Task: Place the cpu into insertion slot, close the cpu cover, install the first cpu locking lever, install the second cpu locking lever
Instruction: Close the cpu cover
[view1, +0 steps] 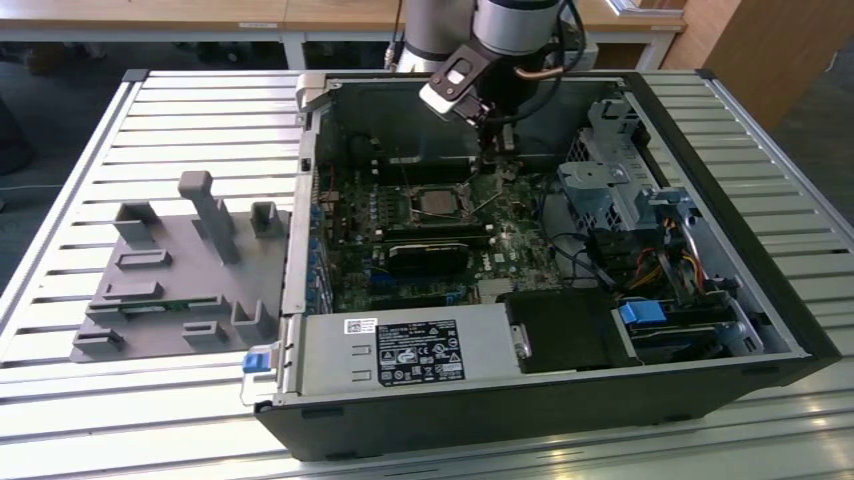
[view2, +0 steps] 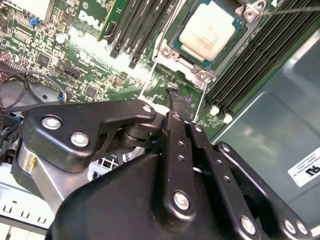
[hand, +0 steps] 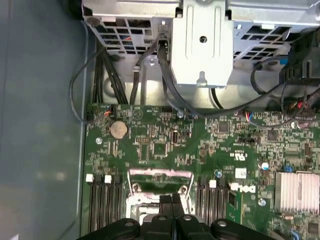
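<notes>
Cpu: the cpu lies flat in the insertion slot on the motherboard; placing looks done.
Cover: the cpu cover appears raised, its metal frame tilted up away from the chip, which lies uncovered; likely still open.
Levers: one thin wire rod runs out from a socket corner and another stands beside the fingertips. Neither looks latched, so both lever steps are judged open.
Gripper: the gripper sits low, just beside the socket edge, in both wrist views.
Fingers: pressed together; they do not pinch the near rod.
</notes>
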